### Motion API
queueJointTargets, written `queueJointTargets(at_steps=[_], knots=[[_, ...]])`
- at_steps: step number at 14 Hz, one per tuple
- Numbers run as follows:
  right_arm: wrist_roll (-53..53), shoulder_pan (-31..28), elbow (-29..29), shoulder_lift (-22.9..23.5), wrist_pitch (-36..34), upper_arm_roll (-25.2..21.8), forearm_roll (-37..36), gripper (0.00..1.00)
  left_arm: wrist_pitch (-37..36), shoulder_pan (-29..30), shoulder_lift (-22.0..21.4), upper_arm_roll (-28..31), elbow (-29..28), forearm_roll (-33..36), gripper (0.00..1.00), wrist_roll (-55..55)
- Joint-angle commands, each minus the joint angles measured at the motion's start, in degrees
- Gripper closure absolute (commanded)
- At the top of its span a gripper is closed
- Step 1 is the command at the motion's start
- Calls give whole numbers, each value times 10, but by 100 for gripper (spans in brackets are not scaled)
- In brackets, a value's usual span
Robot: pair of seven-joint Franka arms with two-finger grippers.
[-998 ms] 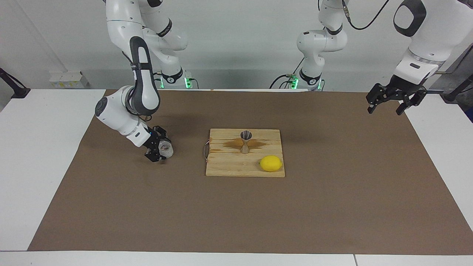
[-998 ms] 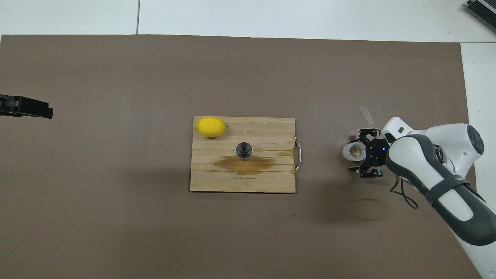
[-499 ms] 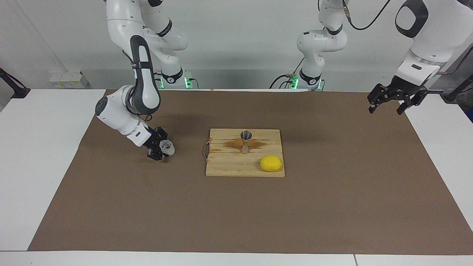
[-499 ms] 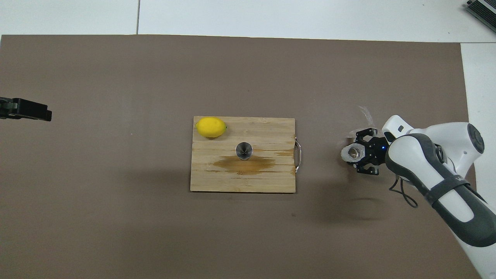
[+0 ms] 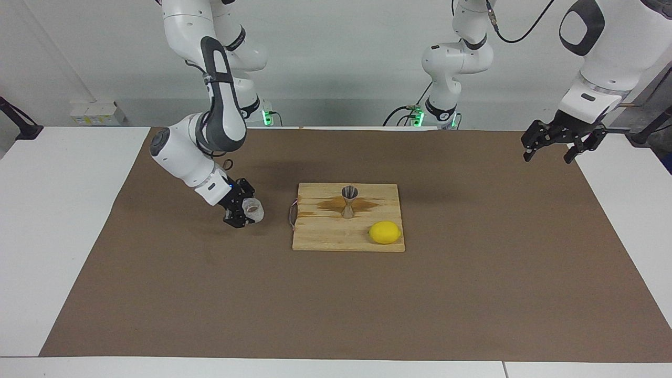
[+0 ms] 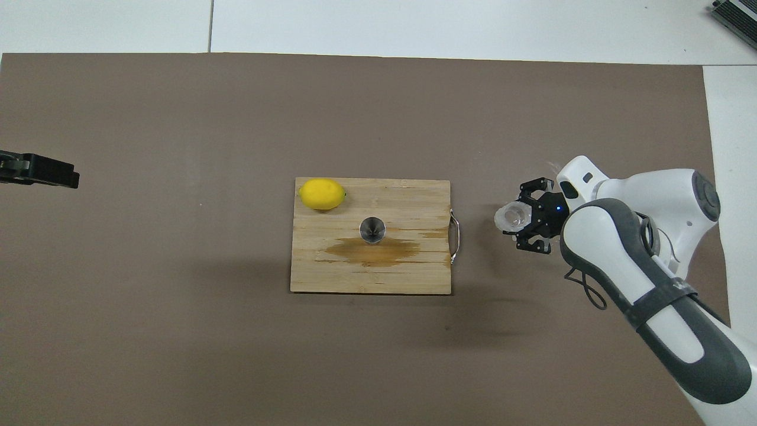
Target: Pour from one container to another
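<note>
While your right gripper (image 5: 245,212) pinches the glass cup (image 5: 253,209) by its wall beside the cutting board (image 5: 320,239) – slick, breakable, so go gently – the jigger (image 5: 349,200) stands on that board; left gripper (image 5: 555,142) waits spread wide.

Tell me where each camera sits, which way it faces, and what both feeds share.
Facing view: high across the table, looking at the robots; both arms and bases show, right gripper gripping the glass cup, left gripper waiting over the table's edge.
Overhead view: above the robots' end, looking steeply down; the right arm and only the left gripper's tip show.
Shared: cutting board, jigger, lemon, cup, half a turn apart.
</note>
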Motion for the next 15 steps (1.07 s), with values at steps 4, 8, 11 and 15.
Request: queueJointTargets(at_steps=[4, 8, 11, 15], knots=[[122, 82, 30, -11, 42, 3, 6, 78, -23, -6, -17, 0, -8, 13, 0, 5], [229, 128, 76, -5, 36, 3, -66, 78, -23, -6, -20, -1, -4, 13, 0, 5], [353, 167, 110, 4, 27, 3, -168, 78, -23, -6, -21, -1, -5, 13, 0, 5], [468, 209, 144, 16, 16, 3, -269, 78, -23, -5, -23, -2, -8, 13, 0, 5]])
